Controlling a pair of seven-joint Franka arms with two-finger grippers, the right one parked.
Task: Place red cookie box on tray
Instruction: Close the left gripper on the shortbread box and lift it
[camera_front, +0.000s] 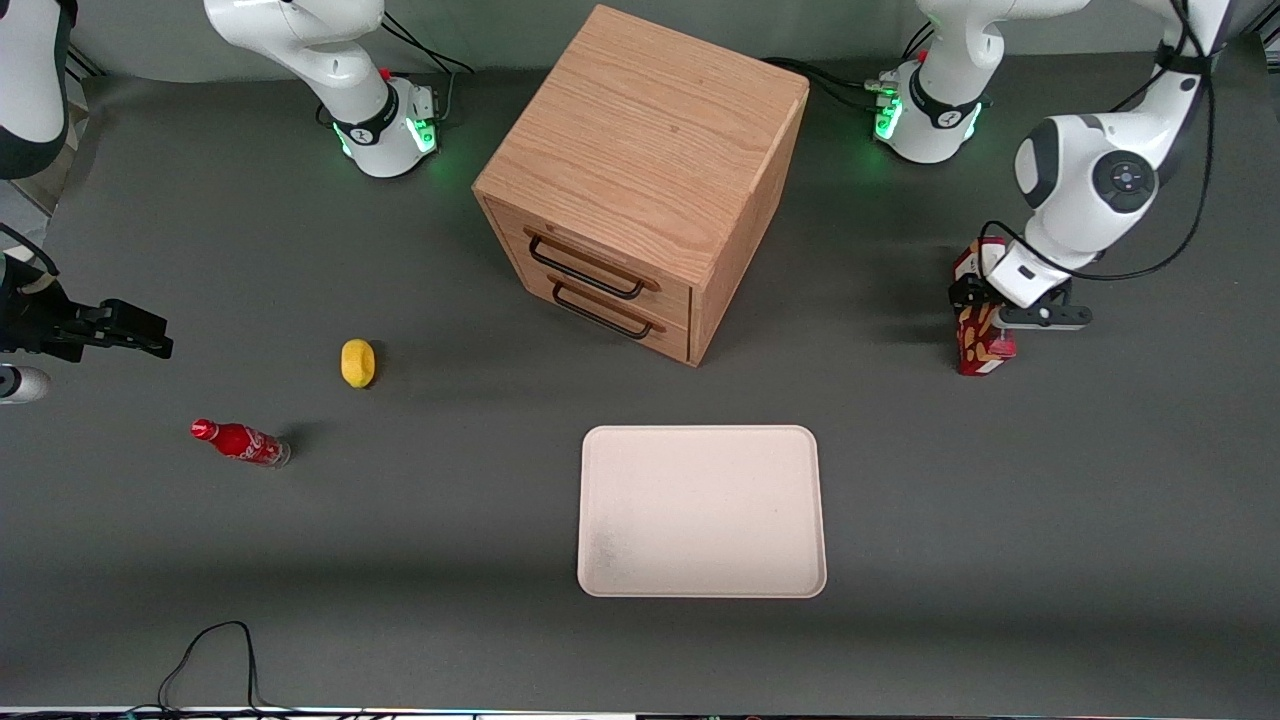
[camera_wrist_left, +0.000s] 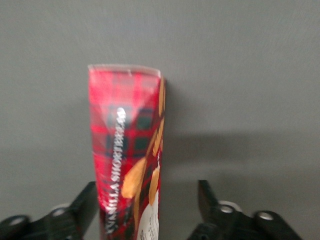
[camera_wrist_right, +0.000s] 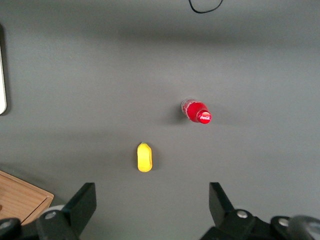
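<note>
Oak-grained wood makes up the cabinet, the biggest thing on the grey table; its two drawers carry dark wire handles and face the front camera at a slant. Nearer that camera lies the tray, cream-white, flat, with nothing on it.

Toward the working arm's end of the table stands the box, upright on the tabletop and well apart from the tray (red tartan, with "vanilla shortbread" lettering up its side in the left wrist view). The gripper is down over the box's upper part. Its fingers stand apart, with the box between them: one finger sits right at the box's side, the other clear of it with a gap.

Toward the parked arm's end stand a red bottle and a small yellow lemon, apart from each other.
</note>
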